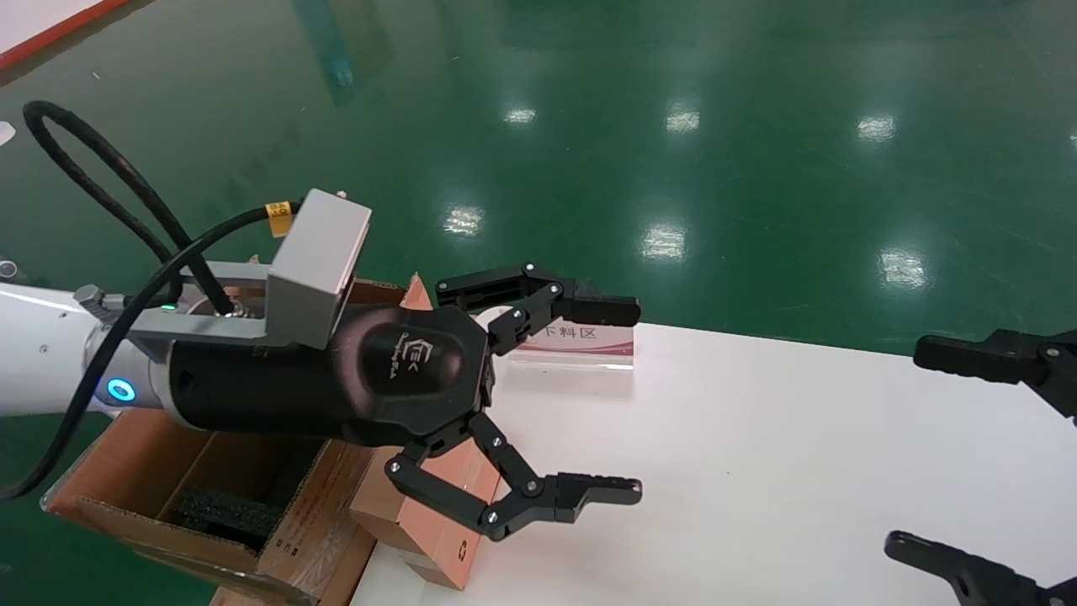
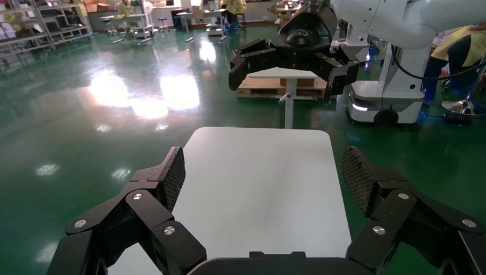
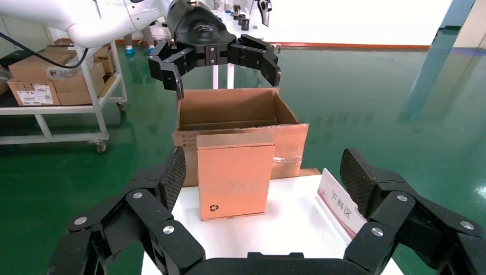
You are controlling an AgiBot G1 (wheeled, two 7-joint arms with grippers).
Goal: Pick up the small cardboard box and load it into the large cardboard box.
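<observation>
A glossy green factory floor lies behind a white desk (image 1: 757,471) in the head view. The left claw (image 1: 623,400) hangs spread wide above the desk's left end, holding nothing. Half hidden beneath it stands the small cardboard box (image 1: 437,526), upright on the desk's edge. Just beside that, off the desk's end, sits the large cardboard box (image 1: 168,480), flaps up, black foam (image 1: 223,509) inside. A small sign (image 1: 576,341) stands at the desk's far edge. The right claw (image 1: 976,459) waits at the right edge, also released.

The left wrist view looks along the bare desk toward the right claw; neither box shows here.

The right wrist view gives the clearest look. The small cardboard box (image 3: 234,175) stands on end, its broad face forward, a recycling mark near the lower corner, with the large cardboard box (image 3: 235,129) close behind and the left claw (image 3: 215,57) above both.

The small box looks light and stiff but smooth-sided, so it could likely slip or topple. A hold across its narrow thickness near the top edge probably suits best.
</observation>
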